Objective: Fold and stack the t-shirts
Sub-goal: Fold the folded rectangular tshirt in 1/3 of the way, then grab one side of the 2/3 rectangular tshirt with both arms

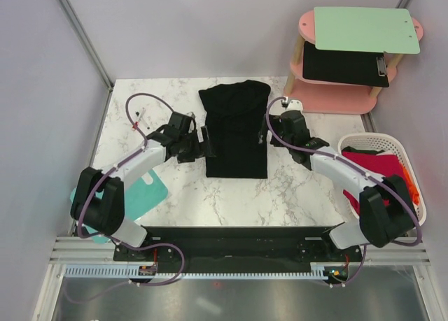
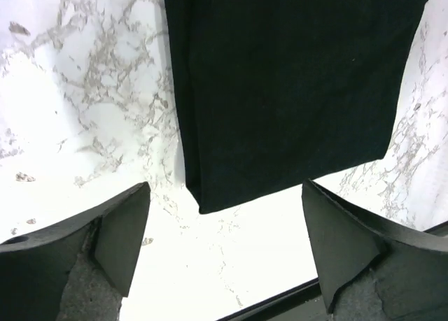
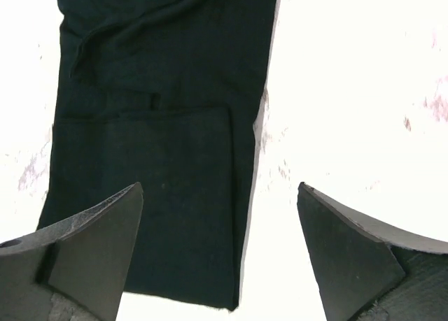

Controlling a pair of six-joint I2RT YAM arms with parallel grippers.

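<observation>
Overhead, the black t-shirt (image 1: 235, 129) lies mid-table, folded into a long narrow strip, with the left hand (image 1: 204, 145) at its left edge and the right hand (image 1: 269, 131) at its right edge; from up here it's hard to say whether either touches the cloth. The wrist cameras settle the grip. The left hand (image 2: 225, 188) is spread wide and holds nothing, with the shirt's (image 2: 294, 83) corner beneath the gap. The right hand (image 3: 219, 188) gapes wide and empty too, and the shirt (image 3: 161, 160) shows a layered fold there. The table (image 1: 301, 188) is white marble-patterned, with pale walls around it. At the right, a white basket (image 1: 402, 147) holds the red t-shirt (image 1: 374, 163) and some orange fabric (image 1: 414, 189).
</observation>
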